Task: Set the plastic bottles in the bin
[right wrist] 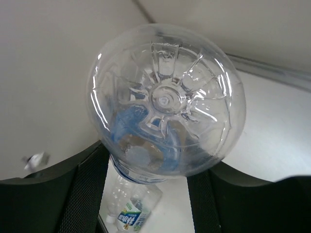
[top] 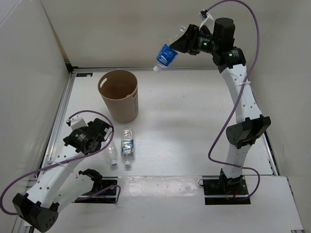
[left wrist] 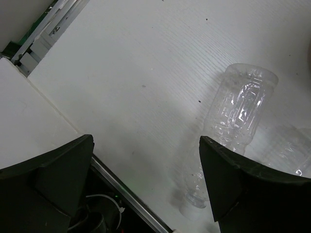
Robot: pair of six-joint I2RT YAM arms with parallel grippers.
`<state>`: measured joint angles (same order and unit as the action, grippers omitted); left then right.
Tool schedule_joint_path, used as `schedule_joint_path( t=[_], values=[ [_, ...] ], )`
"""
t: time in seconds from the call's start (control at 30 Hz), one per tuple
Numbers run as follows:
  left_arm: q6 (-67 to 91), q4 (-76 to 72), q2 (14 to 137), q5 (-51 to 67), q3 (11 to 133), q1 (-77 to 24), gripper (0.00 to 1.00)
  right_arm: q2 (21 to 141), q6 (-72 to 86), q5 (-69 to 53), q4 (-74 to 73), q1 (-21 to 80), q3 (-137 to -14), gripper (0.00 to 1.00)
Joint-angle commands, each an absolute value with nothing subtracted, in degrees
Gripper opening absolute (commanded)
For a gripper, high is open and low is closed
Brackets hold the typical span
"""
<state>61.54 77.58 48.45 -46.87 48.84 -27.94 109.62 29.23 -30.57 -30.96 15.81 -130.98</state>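
Left gripper, its jaws wide apart, hangs just beside the clear plain bottle lying on the tabletop. Right gripper is clamped on the blue-label bottle, raised high, to the right of the bin.

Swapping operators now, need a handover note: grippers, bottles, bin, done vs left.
Left gripper: open, empty, low over the table beside the plain bottle.
Right gripper: shut on the blue-label bottle, raised to the right of the bin, not over it.
Plain bottle and green-label bottle lie side by side on the table, nearer the arms than the bin.
Done: no bottle seen in the bin.
Left: all three.
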Motion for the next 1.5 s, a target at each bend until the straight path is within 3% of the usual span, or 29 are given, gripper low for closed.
schedule_joint_path(
  t=[0.0,0.27,0.53,0.8,1.17,1.23,1.27,1.33,1.4,1.43,1.47],
  values=[
    [61.8,83.6,50.1,-47.9,51.3,-28.2,1.00,109.3,25.6,-43.0,-19.4,17.2,-133.3,0.00],
    [60.4,83.5,53.1,-47.2,52.3,-29.2,1.00,110.9,10.0,-39.3,-21.9,25.0,-137.1,0.00],
    [63.7,84.6,46.3,-49.7,50.7,-32.0,1.00,114.1,-5.9,-30.8,-27.5,31.7,-138.2,0.00],
    [67.1,85.4,39.9,-52.3,48.4,-34.4,1.00,116.9,-6.9,-28.3,-23.3,36.6,-138.6,0.00],
    [67.4,85.7,41.5,-52.6,48.8,-34.5,1.00,119.4,-4.5,-24.6,-14.5,40.1,-135.9,0.02],
    [67.3,85.7,41.0,-52.6,48.8,-34.5,1.00,119.4,-4.3,-24.1,-15.0,40.2,-135.7,0.12],
    [67.4,85.6,41.0,-52.9,48.7,-34.5,1.00,119.4,-4.3,-24.1,-15.2,40.2,-135.7,0.26],
    [68.1,86.1,40.2,-53.3,48.5,-34.5,1.00,119.3,-4.3,-24.2,-16.7,40.0,-136.0,0.35],
    [69.1,86.4,39.8,-53.7,48.4,-34.8,1.00,119.2,-4.1,-24.0,-17.8,39.8,-137.5,0.55],
    [69.3,86.7,38.9,-53.9,48.3,-35.0,1.00,119.0,-4.1,-23.7,-18.5,39.9,-137.9,0.76],
    [69.3,86.4,38.4,-53.9,47.9,-35.1,1.00,119.1,-4.0,-23.5,-18.9,39.9,-138.9,0.90]
  ],
)
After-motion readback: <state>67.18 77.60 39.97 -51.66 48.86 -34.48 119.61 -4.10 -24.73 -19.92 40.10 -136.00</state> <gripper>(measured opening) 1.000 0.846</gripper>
